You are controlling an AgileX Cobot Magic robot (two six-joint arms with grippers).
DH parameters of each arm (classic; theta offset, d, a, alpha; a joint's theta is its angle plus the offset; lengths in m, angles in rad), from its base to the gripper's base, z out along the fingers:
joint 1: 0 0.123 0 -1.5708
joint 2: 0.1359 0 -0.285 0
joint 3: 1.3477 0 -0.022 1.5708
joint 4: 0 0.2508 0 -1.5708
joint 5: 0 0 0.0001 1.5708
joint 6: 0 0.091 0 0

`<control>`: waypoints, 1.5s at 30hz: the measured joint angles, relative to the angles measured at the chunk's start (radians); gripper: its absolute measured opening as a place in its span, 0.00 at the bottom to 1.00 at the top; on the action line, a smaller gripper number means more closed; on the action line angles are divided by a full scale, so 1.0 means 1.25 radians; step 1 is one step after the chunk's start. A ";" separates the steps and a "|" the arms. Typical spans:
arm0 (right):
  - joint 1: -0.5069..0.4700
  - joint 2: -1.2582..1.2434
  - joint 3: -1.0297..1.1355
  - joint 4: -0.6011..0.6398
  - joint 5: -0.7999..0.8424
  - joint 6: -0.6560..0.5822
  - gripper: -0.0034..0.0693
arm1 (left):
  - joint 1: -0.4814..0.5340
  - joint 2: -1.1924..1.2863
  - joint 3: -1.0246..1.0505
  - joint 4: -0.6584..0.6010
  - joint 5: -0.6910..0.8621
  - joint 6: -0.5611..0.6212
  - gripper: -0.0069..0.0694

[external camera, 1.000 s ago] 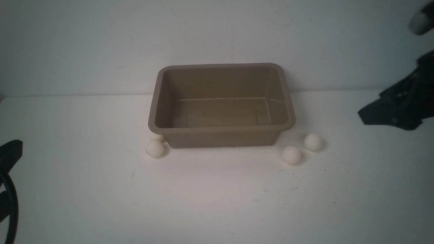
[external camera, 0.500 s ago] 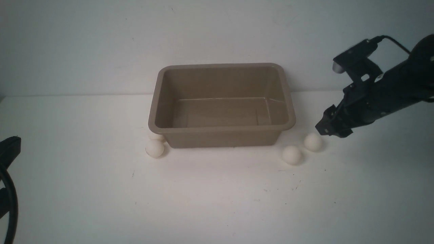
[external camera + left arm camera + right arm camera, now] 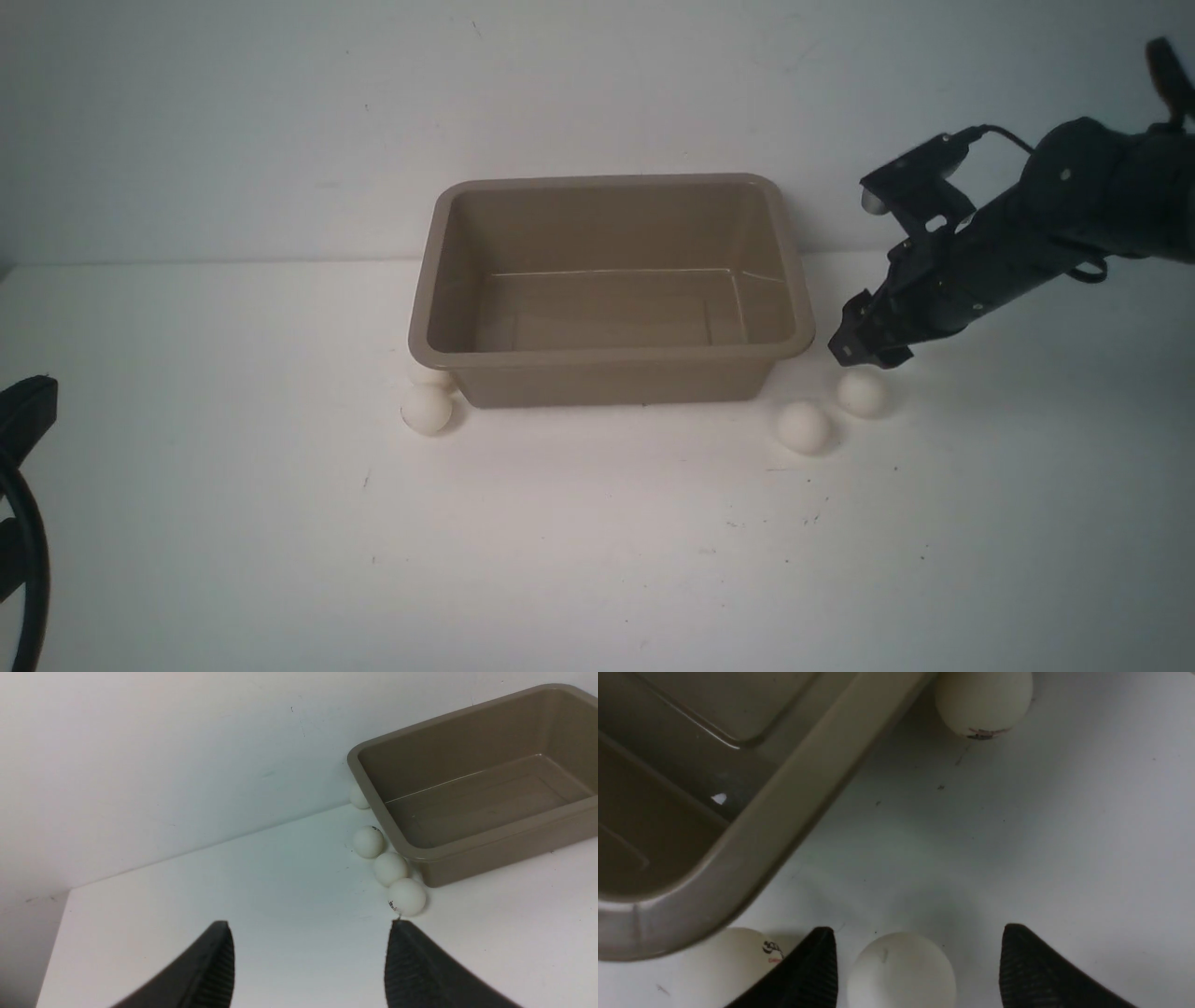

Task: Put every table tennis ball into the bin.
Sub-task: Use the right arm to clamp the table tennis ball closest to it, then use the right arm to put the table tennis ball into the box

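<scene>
The bin is plain taupe-brown, glossy inside. The table tennis balls at its 4 and 8 o'clock are matte cream-white, one ball bearing a small dark logo. The surface is white, dark-specked. The jaws of the right gripper are black, ribbed.

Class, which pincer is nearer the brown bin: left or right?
Right. The right pincer hangs open just past the bin's right end, over a ball; the left pincer sits far off to its left.
</scene>
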 joint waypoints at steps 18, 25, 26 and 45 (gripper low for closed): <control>0.000 0.043 -0.002 -0.045 0.064 0.038 0.63 | 0.000 0.000 0.000 0.000 0.000 0.000 0.61; 0.000 0.043 -0.002 -0.058 0.039 0.038 0.49 | 0.000 0.000 0.000 0.000 0.000 0.000 0.61; 0.000 0.043 -0.002 -0.061 0.035 0.038 0.48 | 0.000 0.000 0.000 0.000 0.000 0.000 0.61; 0.000 -0.104 -0.114 0.031 0.081 -0.024 0.48 | 0.000 0.000 0.000 0.000 0.006 0.000 0.61</control>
